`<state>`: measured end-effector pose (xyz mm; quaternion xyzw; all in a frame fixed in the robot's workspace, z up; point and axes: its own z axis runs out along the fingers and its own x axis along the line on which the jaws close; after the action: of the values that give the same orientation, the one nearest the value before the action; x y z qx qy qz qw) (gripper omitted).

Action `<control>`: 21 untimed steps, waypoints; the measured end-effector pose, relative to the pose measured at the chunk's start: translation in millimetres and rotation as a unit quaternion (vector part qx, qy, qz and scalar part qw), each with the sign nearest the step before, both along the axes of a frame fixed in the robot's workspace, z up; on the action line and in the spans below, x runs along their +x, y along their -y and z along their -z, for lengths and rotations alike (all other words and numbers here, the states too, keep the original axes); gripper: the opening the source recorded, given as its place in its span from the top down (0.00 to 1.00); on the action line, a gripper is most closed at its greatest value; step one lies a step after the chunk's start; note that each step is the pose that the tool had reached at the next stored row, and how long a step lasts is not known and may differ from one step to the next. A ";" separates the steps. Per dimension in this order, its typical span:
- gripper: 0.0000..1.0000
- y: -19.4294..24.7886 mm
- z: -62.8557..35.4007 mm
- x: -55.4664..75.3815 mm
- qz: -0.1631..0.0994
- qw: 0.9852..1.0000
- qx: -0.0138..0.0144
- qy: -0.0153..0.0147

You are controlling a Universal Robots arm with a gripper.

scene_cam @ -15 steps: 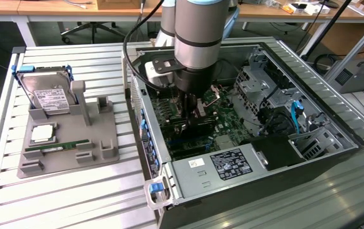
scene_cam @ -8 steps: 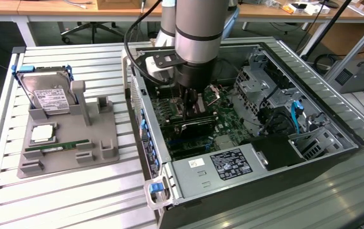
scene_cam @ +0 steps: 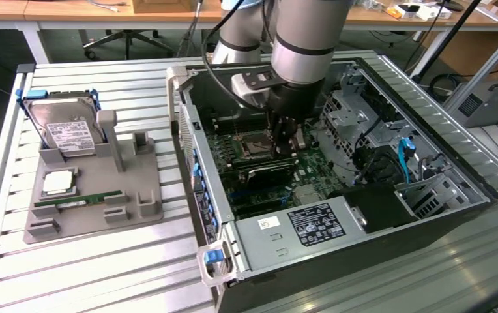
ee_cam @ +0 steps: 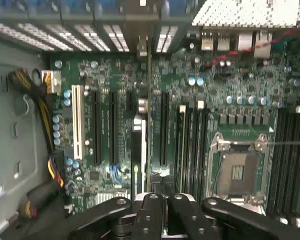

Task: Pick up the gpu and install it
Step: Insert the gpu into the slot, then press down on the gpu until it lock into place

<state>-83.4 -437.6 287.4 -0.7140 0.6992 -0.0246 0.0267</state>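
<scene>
End effector (ee_cam: 159, 200) shut on nothing over motherboard (ee_cam: 110, 125)

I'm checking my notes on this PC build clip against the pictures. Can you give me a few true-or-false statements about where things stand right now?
1. The gripper is down inside the open computer case. True.
2. The hard drive lies inside the case. False: it stands in the grey holder on the table, at the exterior view's left.
3. The gripper is shut on nothing over the motherboard slots. True.
4. The processor socket has a cooler on it. False: it is uncovered.
5. The green memory stick rests in the holder. True.
</scene>
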 end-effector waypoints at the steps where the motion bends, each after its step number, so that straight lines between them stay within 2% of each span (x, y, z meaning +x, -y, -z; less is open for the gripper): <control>1: 0.89 0.0 0.0 7.8 -0.001 1.000 0.002 -0.002; 3: 0.89 0.0 0.0 19.7 -0.001 1.000 0.004 -0.004; 7: 0.89 0.0 0.1 35.1 -0.002 1.000 0.009 -0.006; 15: 0.89 0.0 0.0 35.5 -0.002 1.000 0.009 -0.006; 16: 0.89 0.0 0.5 35.6 -0.002 1.000 0.010 -0.018; 17: 0.89 0.0 0.9 35.6 -0.002 0.999 0.010 -0.035; 19: 0.89 0.0 1.9 35.6 -0.002 0.998 0.010 -0.065; 20: 0.89 0.0 2.4 35.6 -0.002 0.997 0.010 -0.075; 21: 0.89 0.1 2.3 35.6 -0.002 0.997 0.009 -0.075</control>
<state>-47.8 -437.7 285.1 -0.7147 0.6982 0.0359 -0.0194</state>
